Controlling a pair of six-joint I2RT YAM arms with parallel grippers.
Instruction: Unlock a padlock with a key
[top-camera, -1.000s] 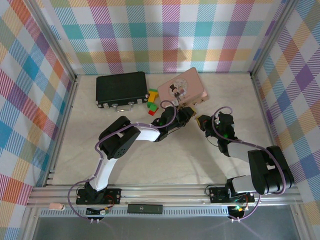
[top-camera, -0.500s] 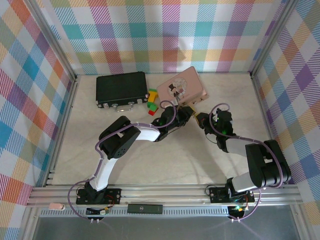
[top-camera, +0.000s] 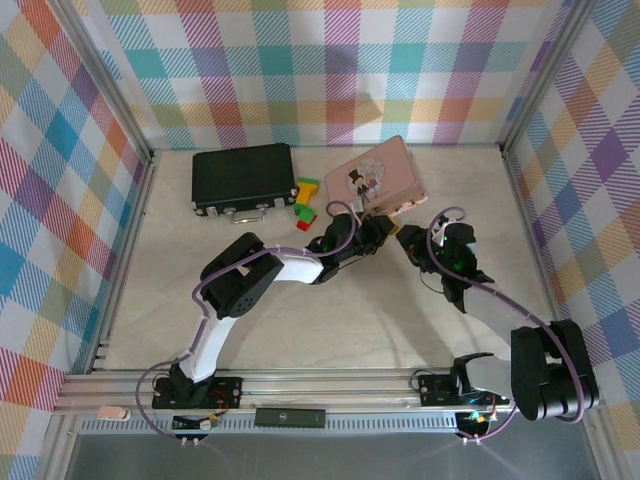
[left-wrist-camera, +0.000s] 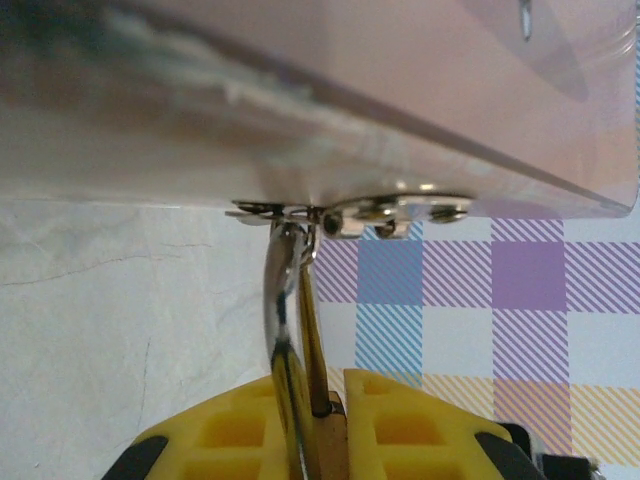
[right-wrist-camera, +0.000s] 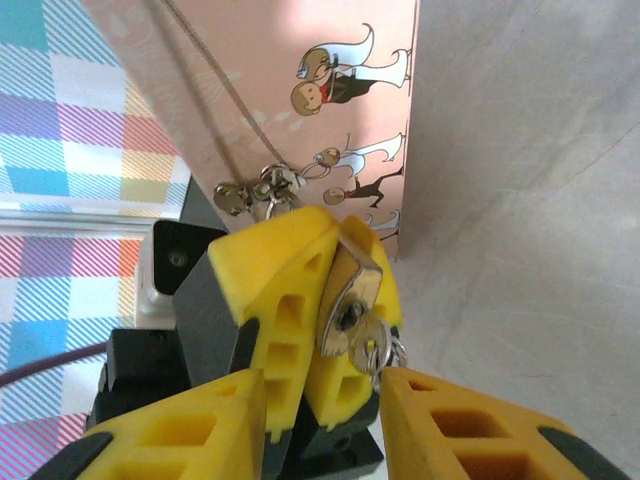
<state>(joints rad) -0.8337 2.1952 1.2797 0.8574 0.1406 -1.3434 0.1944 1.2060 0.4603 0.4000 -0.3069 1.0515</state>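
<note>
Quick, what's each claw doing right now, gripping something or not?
Left gripper: closed, holding the padlock.
Right gripper: open, holding nothing; the key sits in the padlock.

Black case (top-camera: 243, 175) back-left, pink tin (top-camera: 385, 165) back-centre, coloured blocks (top-camera: 305, 200) btwn

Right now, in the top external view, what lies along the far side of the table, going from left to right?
black case → coloured blocks → pink tin box
</note>
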